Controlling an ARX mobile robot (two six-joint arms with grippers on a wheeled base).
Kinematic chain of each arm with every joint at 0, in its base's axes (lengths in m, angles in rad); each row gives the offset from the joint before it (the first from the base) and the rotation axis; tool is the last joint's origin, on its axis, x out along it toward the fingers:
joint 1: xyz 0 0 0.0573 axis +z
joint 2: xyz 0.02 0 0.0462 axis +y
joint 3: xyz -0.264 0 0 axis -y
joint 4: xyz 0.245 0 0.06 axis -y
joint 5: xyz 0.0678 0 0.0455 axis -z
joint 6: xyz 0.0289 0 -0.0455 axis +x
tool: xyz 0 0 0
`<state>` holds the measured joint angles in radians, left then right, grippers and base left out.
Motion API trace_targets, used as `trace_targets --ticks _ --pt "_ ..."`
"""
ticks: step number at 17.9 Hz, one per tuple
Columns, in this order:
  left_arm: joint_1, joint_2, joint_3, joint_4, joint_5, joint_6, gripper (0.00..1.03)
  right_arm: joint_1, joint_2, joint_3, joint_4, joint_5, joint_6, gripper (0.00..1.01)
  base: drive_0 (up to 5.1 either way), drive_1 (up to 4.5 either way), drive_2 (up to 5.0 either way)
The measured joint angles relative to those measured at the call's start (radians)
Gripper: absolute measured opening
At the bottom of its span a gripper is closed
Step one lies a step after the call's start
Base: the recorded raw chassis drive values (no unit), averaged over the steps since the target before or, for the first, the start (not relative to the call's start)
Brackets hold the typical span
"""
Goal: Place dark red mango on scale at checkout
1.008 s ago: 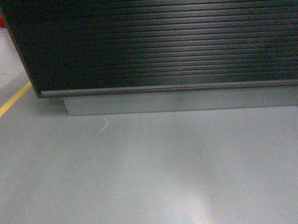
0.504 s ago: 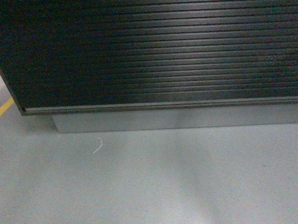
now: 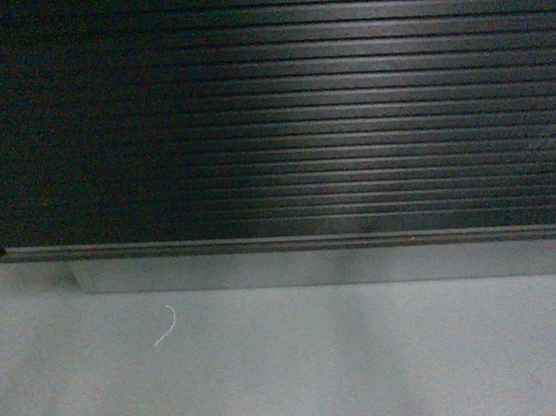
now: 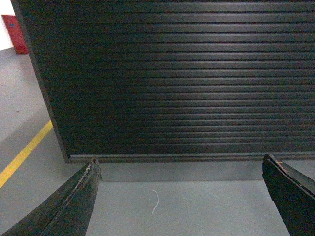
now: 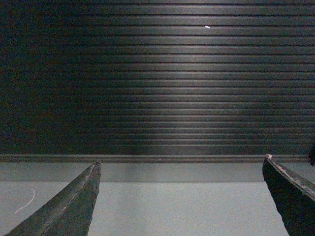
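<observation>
The checkout [image 3: 282,115] fills the upper part of the head view: a dark counter with a horizontally ribbed front and a grey base [image 3: 318,266]. It also shows in the left wrist view as the checkout [image 4: 172,78] and in the right wrist view as the checkout [image 5: 157,78]. My left gripper [image 4: 179,164] is open, its two dark fingers spread wide with nothing between them. My right gripper [image 5: 181,164] is open and empty too. The dark red mango and the scale are out of view. Neither gripper shows in the head view.
Grey floor [image 3: 361,362] lies in front of the counter, with a small white thread [image 3: 165,326] on it. The counter's left corner [image 4: 47,98] shows in the left wrist view, with a yellow floor line [image 4: 24,153] and a red object [image 4: 15,32] beyond it.
The counter has grown larger and dropped lower in the head view; its left corner has slid to the frame's left edge. The yellow line has left the head view.
</observation>
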<state>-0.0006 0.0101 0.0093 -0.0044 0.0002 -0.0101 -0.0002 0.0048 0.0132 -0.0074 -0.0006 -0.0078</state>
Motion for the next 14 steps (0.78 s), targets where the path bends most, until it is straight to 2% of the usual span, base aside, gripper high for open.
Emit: trace_targets --ticks 14 --pt "0.000 0.000 0.000 0.001 -0.001 0.000 0.98 0.000 0.000 0.000 0.003 0.000 0.000 0.98 -0.1 4.17 -4.3"
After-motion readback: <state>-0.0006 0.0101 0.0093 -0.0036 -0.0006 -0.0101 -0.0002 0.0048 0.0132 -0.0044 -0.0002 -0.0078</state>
